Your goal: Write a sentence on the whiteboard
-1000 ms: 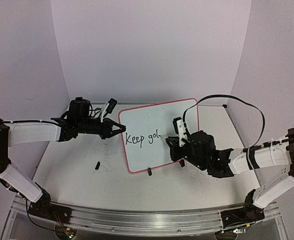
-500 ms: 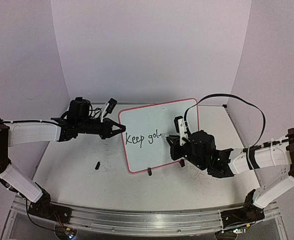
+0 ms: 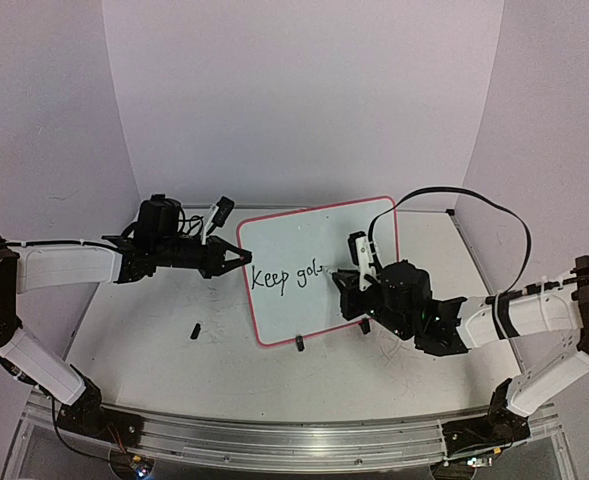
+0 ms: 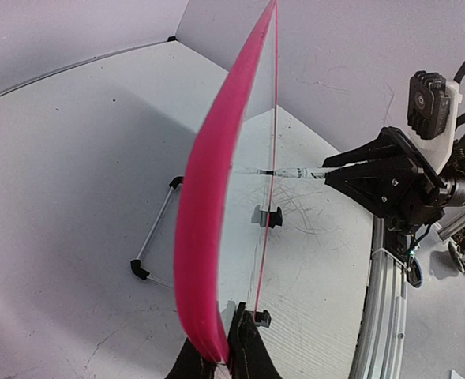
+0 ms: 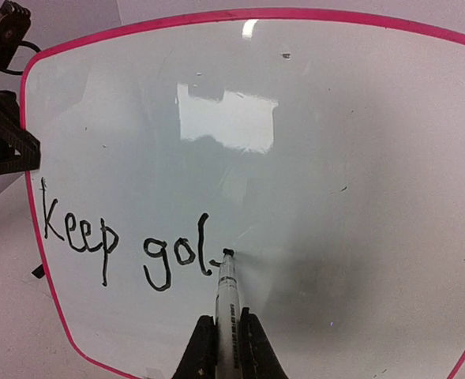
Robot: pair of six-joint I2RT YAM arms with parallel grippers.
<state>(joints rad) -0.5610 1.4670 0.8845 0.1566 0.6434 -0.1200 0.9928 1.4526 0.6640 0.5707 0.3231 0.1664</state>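
Observation:
The whiteboard (image 3: 314,235) stands upright on the table, white with a thin pink border. My left gripper (image 3: 242,257) is shut on its left edge; in the left wrist view the pink edge (image 4: 208,221) runs up from between the jaws (image 4: 220,347). The sentence (image 5: 121,245) reads "Keep gol" in black, with a short stroke begun after it. My right gripper (image 5: 228,320) is shut on a white marker (image 5: 227,292), whose black tip touches the board just right of the "l". From above, the right gripper (image 3: 346,283) is in front of the board's middle.
A small black cap (image 3: 193,329) lies on the table left of the board. Two black clip feet (image 3: 300,343) hold the board's lower edge, and a wire stand (image 4: 155,237) props it from behind. Lilac walls close in three sides; a metal rail (image 3: 294,440) runs along the near edge.
The marker tip has crept slightly right and the short stroke after "gol" has grown. The left arm and the board have not moved.

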